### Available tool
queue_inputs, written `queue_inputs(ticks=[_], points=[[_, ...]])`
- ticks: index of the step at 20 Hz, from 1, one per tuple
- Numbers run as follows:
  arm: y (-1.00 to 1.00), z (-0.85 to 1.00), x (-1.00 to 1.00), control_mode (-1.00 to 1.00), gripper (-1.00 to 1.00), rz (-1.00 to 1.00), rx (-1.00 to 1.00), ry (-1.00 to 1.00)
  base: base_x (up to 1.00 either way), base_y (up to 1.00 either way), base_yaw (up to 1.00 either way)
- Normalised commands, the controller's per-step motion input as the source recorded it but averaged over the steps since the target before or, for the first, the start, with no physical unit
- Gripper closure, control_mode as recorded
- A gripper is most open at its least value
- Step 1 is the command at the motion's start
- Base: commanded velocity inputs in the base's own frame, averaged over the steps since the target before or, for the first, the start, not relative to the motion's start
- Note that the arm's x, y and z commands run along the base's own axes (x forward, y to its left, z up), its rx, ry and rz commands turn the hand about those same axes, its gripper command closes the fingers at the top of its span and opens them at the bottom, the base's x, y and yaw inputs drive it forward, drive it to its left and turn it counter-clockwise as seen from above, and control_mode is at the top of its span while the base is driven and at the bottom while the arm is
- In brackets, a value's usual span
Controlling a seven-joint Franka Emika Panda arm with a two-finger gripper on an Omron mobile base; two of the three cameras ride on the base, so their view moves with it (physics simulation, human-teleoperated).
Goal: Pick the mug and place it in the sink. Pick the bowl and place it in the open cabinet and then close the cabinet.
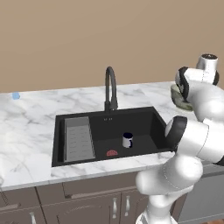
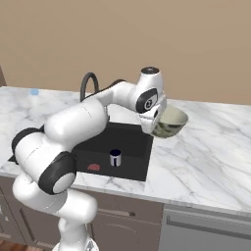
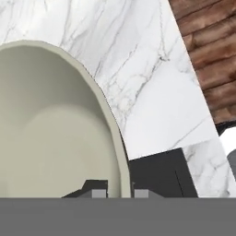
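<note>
The mug (image 1: 127,140) stands upright in the sink (image 1: 148,120), so step 1 looks done. The gripper (image 3: 120,193) is closed on the rim of the bowl (image 2: 169,122), which hangs tilted just above the counter (image 2: 211,142), right of the sink. Next move probably needs the bowl set down on the counter right of the sink and let go.

One mug (image 1: 127,140), one bowl (image 2: 169,122), one sink (image 1: 144,120), one faucet (image 1: 110,87).
</note>
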Motion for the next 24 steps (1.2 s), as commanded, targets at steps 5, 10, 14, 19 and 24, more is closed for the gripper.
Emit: queue_inputs(ticks=[5,10,14,19,24], points=[[0.10,0.49,-0.12,-1.00,1.00,0.50,0.00,0.00,0.00,0.00,0.00],[0.57,0.22,-0.03,-1.00,1.00,0.29,-0.01,0.05,0.00,0.00,0.00],[0.70,0.12,-0.04,-1.00,1.00,0.04,-0.03,0.00,0.00,0.00,0.00],[0.57,0.06,-0.16,-1.00,1.00,-0.02,-0.01,-0.01,0.00,0.00,0.00],[0.11,0.00,-0.33,-1.00,1.00,-0.08,0.00,-0.01,0.00,0.00,0.00]])
